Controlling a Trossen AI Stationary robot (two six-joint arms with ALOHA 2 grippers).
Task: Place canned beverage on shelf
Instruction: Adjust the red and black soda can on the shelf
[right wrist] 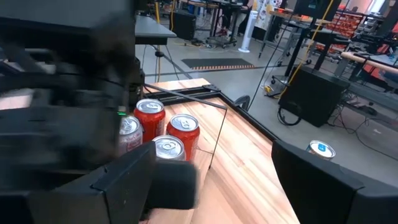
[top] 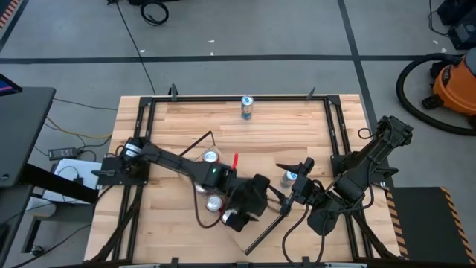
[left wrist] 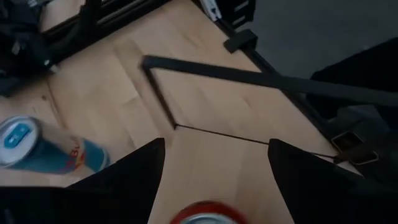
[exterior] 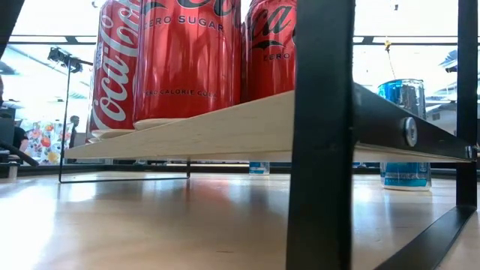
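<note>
The left hand point(left wrist: 214, 155) hangs over the shelf point(exterior: 225, 127), near the middle of the bench point(top: 297, 126). Its two fingers are spread apart - not clenched. The top of a red can point(left wrist: 205, 214) sits right under the hand, between the fingers, and they do not seem to touch it. The can stands up straight on the shelf, with its top to the ceiling.

The shelf is a long, pale plank. It lies flat, held a little above the bench. One short end with its thin black rod point(left wrist: 249, 78) is just ahead of the left hand. More red cans point(exterior: 172, 52) stand up tall on the plank, back by the left arm.

A blue and silver can point(left wrist: 43, 149) stands on the bench between the two hands, just beside the right one.

The right hand point(right wrist: 212, 149) is to the right of the shelf - its fingers are spread too, with nothing in them. Another blue can point(top: 247, 108) stands alone, well away from both hands, at the far edge of the bench.
</note>
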